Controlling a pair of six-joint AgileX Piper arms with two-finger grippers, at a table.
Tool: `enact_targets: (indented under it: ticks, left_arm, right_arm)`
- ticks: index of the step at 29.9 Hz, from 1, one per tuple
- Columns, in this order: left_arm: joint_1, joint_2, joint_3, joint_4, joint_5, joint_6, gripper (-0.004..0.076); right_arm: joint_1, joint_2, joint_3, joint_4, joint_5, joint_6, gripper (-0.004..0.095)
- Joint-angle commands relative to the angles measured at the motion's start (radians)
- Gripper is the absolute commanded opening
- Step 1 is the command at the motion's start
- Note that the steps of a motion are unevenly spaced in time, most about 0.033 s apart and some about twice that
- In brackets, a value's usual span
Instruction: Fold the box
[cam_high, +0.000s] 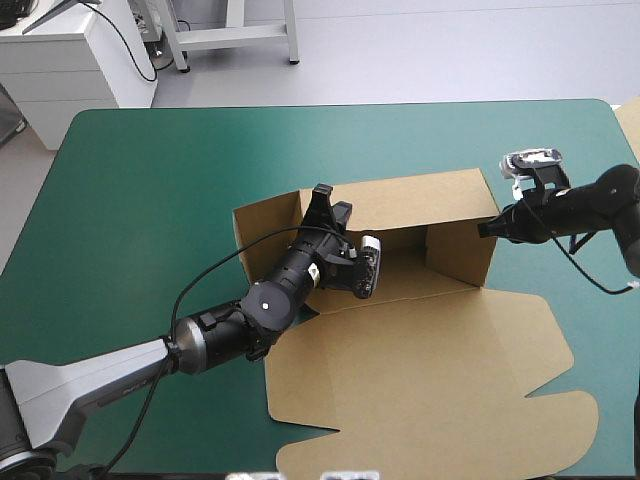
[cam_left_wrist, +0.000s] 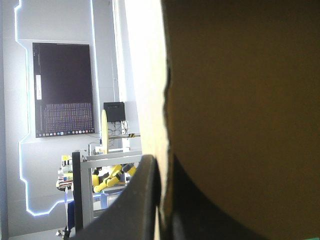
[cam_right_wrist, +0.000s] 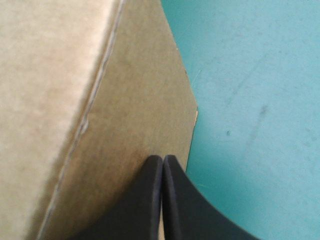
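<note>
The brown box (cam_high: 430, 370) lies mid-table with its back wall (cam_high: 415, 198) and right wall raised and its wide lid flat toward the near edge. My left gripper (cam_high: 322, 200) stands at the box's left rear corner, shut on the edge of the back wall. In the left wrist view the board (cam_left_wrist: 240, 100) runs edge-on between the two black fingers (cam_left_wrist: 145, 200). My right gripper (cam_high: 486, 229) is shut, its tip touching the outer face of the right wall. In the right wrist view the joined tip (cam_right_wrist: 163, 159) rests against the brown wall (cam_right_wrist: 125, 100).
Bare teal-green cover (cam_high: 150, 180) stretches left of and beyond the box, and also lies beside the right wall (cam_right_wrist: 250, 75). A pale beige edge (cam_high: 630, 115) shows at the table's far right corner. The flat lid reaches close to the near edge.
</note>
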Motion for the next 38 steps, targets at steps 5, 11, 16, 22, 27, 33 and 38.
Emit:
enact_targets:
  ticks: [5,11,16,22,27,33,38]
  left_arm:
    - [-0.009,-0.019,-0.003,0.008,-0.031,-0.02,-0.0008]
    - [-0.009,-0.019,-0.003,0.008,-0.029,-0.02,-0.0008]
    - [-0.009,-0.019,-0.003,0.008,-0.026,-0.02,-0.0008]
    - [-0.009,-0.017,-0.003,0.008,-0.019,-0.02,-0.0008]
    - [-0.009,-0.017,-0.003,0.008,-0.015,-0.028,-0.0008]
    - [-0.009,-0.017,-0.003,0.008,-0.015,-0.028,-0.0008]
    - [-0.009,-0.017,-0.003,0.008,-0.015,-0.028,-0.0008]
  right_arm:
    - [0.0,-0.117,0.152,0.203,-0.193,-0.194,-0.0019]
    - [0.0,-0.157,0.248,0.268,-0.251,-0.321,-0.0019]
    - [0.0,-0.207,0.251,0.165,-0.235,-0.328,-0.0006]
    - [0.0,-0.241,0.251,0.095,-0.204,-0.323,0.0249]
    - [0.0,-0.242,0.251,0.085,-0.155,-0.336,0.0461]
    - [0.0,-0.242,0.247,0.069,-0.106,-0.346,0.0463]
    - [0.0,-0.244,0.245,0.032,-0.081,-0.346,0.0463]
